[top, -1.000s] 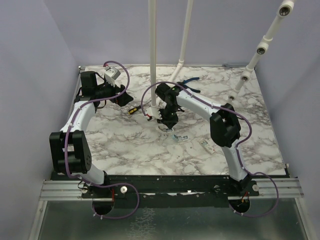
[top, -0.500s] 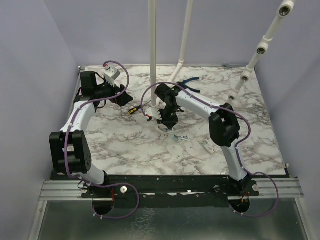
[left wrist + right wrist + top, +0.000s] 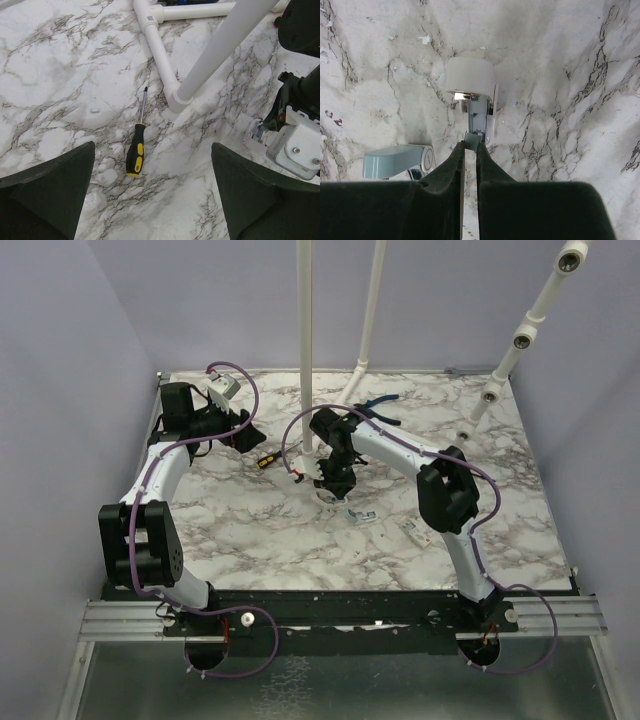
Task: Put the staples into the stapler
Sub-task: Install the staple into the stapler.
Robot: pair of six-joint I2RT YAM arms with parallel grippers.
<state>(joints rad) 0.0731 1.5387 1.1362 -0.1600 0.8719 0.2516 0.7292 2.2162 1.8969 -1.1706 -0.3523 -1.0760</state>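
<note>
Right wrist, right tool point(image 3: 470, 145) down, pinching staples point(image 3: 476, 117) (left tool point(image 3: 152, 148) agape)

The stapler point(image 3: 477, 115) lies on the table point(image 3: 250, 530), screwdriver point(image 3: 136, 155) seemingly to its left

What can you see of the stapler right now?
The stapler lies opened on the marble table, under the right gripper. It has a pale, rounded plastic block at one end, and a separate blue-green stapler lies off to one side. A silvery metal channel runs from the block. The gripper's nearly shut fingertips pinch a small metal piece at the channel's near end.
</note>
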